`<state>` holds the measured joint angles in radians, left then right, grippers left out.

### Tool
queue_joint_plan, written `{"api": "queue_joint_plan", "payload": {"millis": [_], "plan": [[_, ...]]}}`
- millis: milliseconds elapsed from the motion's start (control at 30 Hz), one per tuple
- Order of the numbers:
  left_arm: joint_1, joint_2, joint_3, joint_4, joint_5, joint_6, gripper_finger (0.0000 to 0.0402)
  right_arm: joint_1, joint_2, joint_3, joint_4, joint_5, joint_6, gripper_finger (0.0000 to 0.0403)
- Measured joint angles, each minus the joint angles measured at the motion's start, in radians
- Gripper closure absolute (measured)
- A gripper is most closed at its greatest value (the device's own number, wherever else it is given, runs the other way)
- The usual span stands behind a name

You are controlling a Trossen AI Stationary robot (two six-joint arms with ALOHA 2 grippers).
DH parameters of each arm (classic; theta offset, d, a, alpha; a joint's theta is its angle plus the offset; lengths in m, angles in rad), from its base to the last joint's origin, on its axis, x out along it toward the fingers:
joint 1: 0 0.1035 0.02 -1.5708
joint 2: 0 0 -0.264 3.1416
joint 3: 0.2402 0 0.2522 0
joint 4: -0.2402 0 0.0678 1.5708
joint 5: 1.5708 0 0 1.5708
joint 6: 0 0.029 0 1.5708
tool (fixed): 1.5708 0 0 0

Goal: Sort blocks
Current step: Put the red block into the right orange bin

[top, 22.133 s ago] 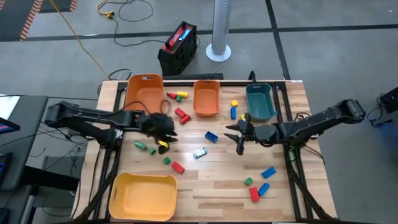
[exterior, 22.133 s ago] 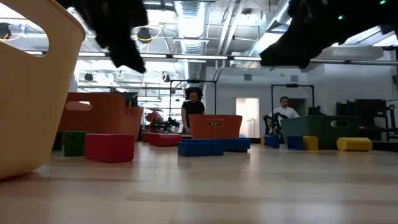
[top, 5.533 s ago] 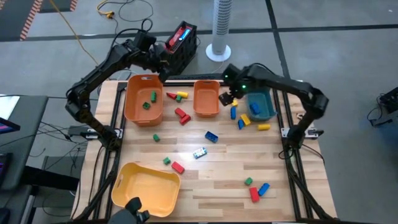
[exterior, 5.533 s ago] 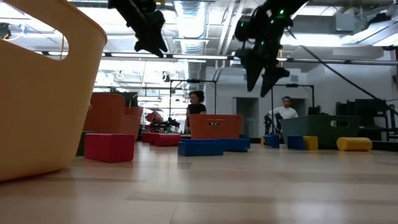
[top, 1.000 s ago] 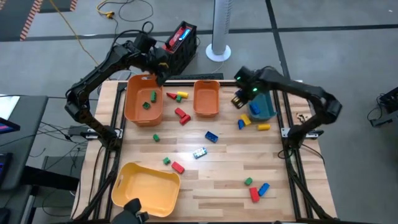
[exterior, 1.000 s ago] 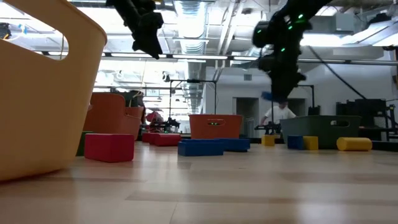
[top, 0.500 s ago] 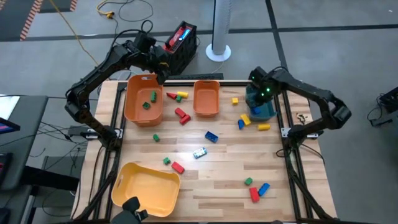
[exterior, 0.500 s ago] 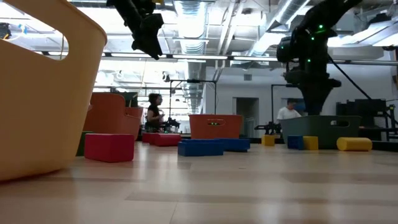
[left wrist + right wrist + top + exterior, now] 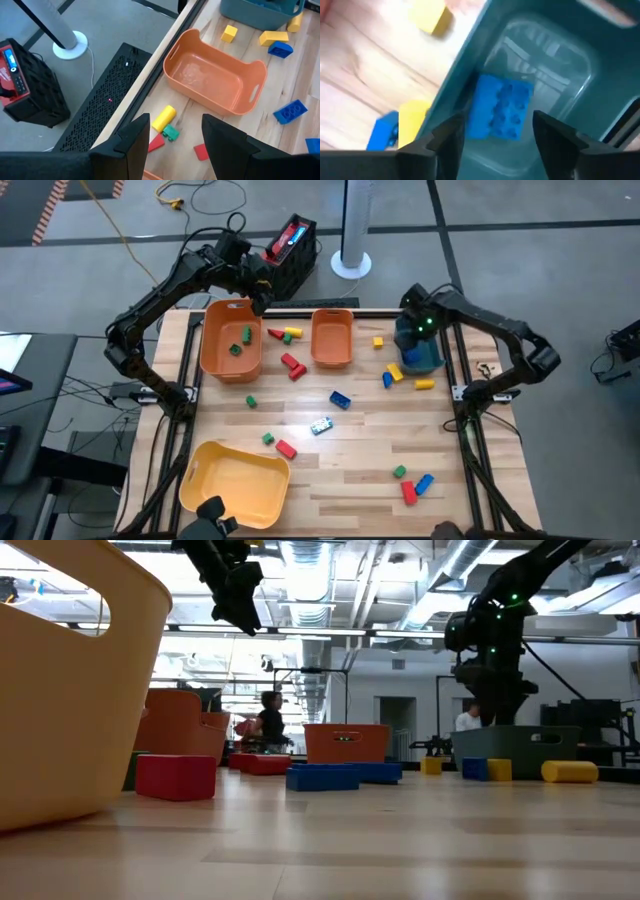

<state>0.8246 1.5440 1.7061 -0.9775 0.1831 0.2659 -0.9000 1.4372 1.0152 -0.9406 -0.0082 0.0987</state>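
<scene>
My right gripper (image 9: pixel 414 332) (image 9: pixel 500 131) hangs open over the teal bin (image 9: pixel 428 348), fingers pointing down into it. A blue block (image 9: pixel 502 107) lies in the bin beneath the gap between the fingers, apart from them; in the high view it shows at the bin's near end (image 9: pixel 411 360). My left gripper (image 9: pixel 258 292) (image 9: pixel 175 134) is open and empty, raised above the table's far edge beside the left orange bin (image 9: pixel 212 340), which holds two green blocks (image 9: pixel 240 340). Red, green, blue and yellow blocks lie scattered flat on the table.
A middle orange bin (image 9: pixel 331 355) stands empty and a yellow bin (image 9: pixel 232 490) sits at the near left. Loose blocks: a yellow, red and green cluster (image 9: pixel 286 334), yellow (image 9: pixel 378 341), blue and yellow (image 9: pixel 391 375), blue (image 9: pixel 341 399), a near-right cluster (image 9: pixel 412 483). A person walks in the room behind.
My right gripper has travelled toward the table's right edge, from the gap between the middle orange bin and the teal bin to a spot over the teal bin. The blue block seen under it in the low view a second ago no longer shows there.
</scene>
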Motion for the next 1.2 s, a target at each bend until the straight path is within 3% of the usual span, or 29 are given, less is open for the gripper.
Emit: {"api": "queue_joint_plan", "payload": {"millis": [200,567,867,1067,1200], "plan": [[0.0,0.0,0.0,0.0,0.0,0.0,0.0228,0.01,-0.036,0.007,0.041,-0.05,-0.02,0.0154],[0.0,0.0,0.0,0.0,0.0,0.0,0.0228,0.25,-0.247,0.008,0.16,-0.074,0.093,0.0155],[0.0,0.0,0.0,0.0,0.0,0.0,0.0228,0.348,-0.247,0.007,0.073,-0.1,0.04,0.0155],[0.0,0.0,0.0,0.022,-0.025,0.029,0.0228,0.386,-0.247,0.008,0.182,-0.077,0.076,0.0155],[0.0,0.0,0.0,0.034,-0.027,-0.017,0.0228,0.397,-0.247,0.008,0.16,-0.077,0.077,0.0155]]}}
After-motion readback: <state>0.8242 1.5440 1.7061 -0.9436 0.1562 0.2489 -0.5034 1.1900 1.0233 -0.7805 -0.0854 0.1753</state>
